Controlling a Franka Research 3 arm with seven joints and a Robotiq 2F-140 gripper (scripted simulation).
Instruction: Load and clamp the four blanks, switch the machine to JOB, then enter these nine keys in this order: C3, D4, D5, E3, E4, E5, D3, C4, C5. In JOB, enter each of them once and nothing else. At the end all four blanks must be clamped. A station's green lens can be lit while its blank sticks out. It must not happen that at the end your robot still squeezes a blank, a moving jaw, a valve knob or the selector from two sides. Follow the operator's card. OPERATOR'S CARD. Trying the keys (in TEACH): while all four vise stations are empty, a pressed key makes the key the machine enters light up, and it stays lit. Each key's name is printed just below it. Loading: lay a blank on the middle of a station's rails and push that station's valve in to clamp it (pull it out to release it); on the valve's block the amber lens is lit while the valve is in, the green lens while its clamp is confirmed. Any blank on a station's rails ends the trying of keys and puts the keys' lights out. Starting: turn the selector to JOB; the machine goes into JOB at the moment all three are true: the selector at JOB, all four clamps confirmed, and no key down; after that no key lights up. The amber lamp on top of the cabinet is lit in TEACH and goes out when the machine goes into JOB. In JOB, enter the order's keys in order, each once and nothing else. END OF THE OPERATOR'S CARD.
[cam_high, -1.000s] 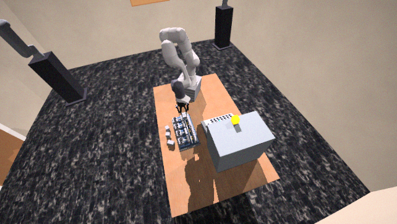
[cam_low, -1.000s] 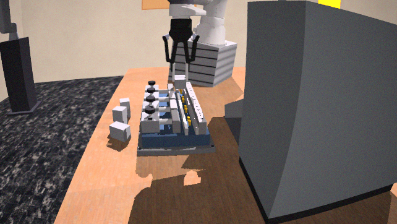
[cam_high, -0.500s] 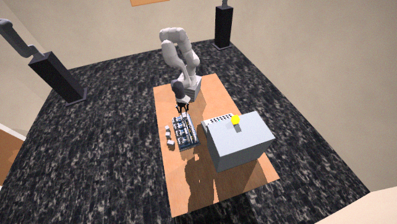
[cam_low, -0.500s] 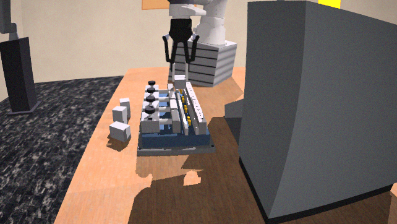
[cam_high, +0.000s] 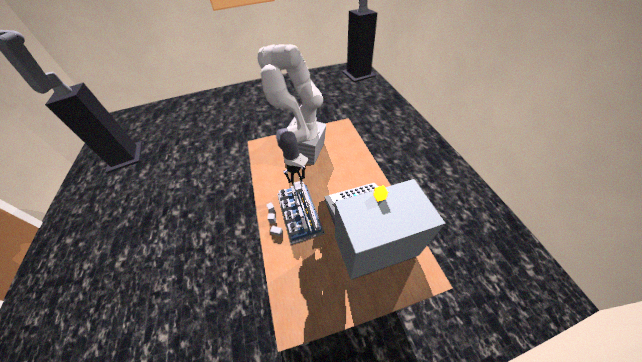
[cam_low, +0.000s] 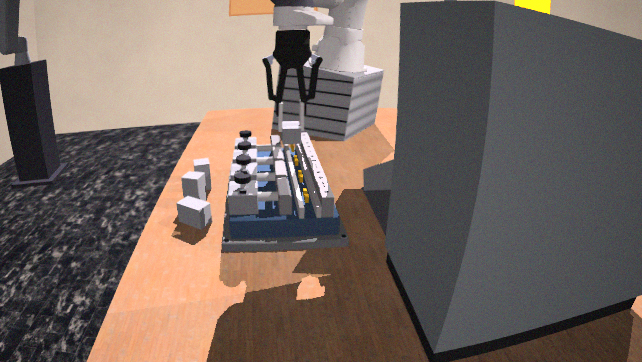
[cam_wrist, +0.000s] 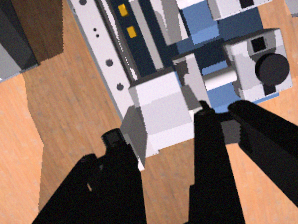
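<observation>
My gripper (cam_high: 298, 184) (cam_low: 291, 125) (cam_wrist: 163, 109) is shut on a pale grey blank (cam_low: 291, 132) (cam_wrist: 162, 110), over the end of the vise fixture (cam_low: 282, 226) (cam_wrist: 240, 30) nearest the robot base. Whether this blank touches the rails I cannot tell. Three other blanks stand left of the fixture: the near blank (cam_high: 276, 230) (cam_low: 194, 212), the middle blank (cam_high: 271, 217) (cam_low: 193, 185) and the far blank (cam_high: 270, 206) (cam_low: 202, 170). The amber lamp (cam_high: 380, 193) is lit. The keys all look black; their names are unreadable. The selector is not visible; lens states are unclear.
The large grey cabinet (cam_high: 395, 215) (cam_low: 445, 175) stands right of the fixture, with the key panel on its robot-facing side. Black knobs line the fixture's left side, one close to the right finger in the wrist view. The robot's base (cam_low: 317, 105) is behind the gripper.
</observation>
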